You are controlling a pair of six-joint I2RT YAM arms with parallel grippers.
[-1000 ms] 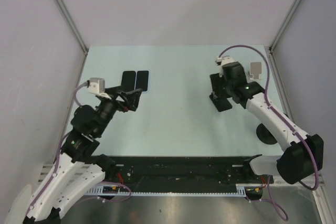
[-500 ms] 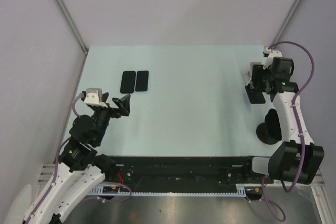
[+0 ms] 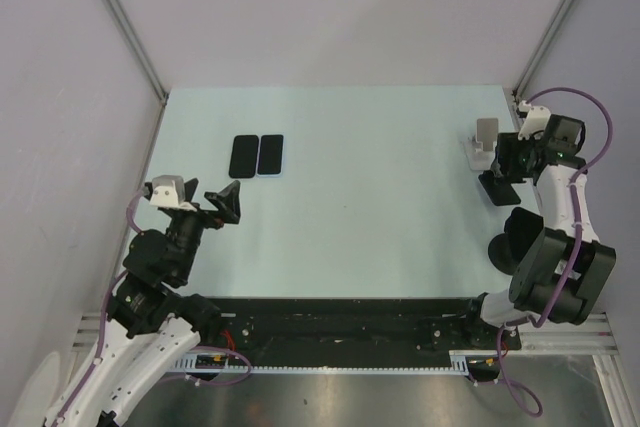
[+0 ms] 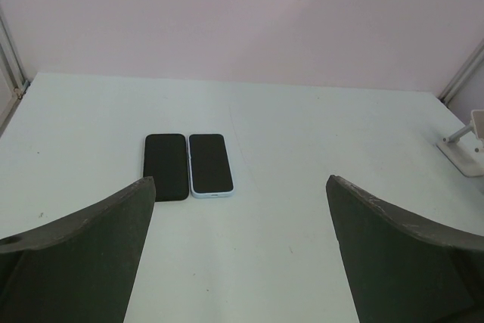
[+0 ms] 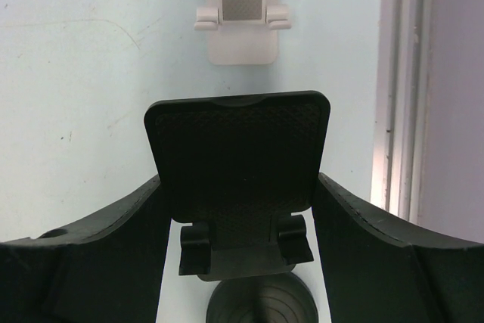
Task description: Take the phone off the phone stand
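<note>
Phone [image 3: 270,154] lay flat on the bench [image 3: 360,207] beside a second phone [image 3: 244,155], off any stand. Left end effector [image 4: 240,181] gaped empty. Right end effector [image 5: 238,179] looked clamped on the black stand [image 5: 238,149], so I figured letting go sloppily might tip it into the white stand [image 5: 240,5] just beside.

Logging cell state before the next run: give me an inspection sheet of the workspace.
Surface: pale green table, faint scuffs.
Job's things: black phone and blue-cased phone flat, side by side, on no stand; white phone stand and black phone stand both empty.
Clutter: round-based black object at right, near the front edge.
Grippers: left gripper open, empty; right gripper straddles black phone stand, grip unclear.
Cables: purple cable on each arm.
Surroundings: grey walls, metal corner posts.
</note>
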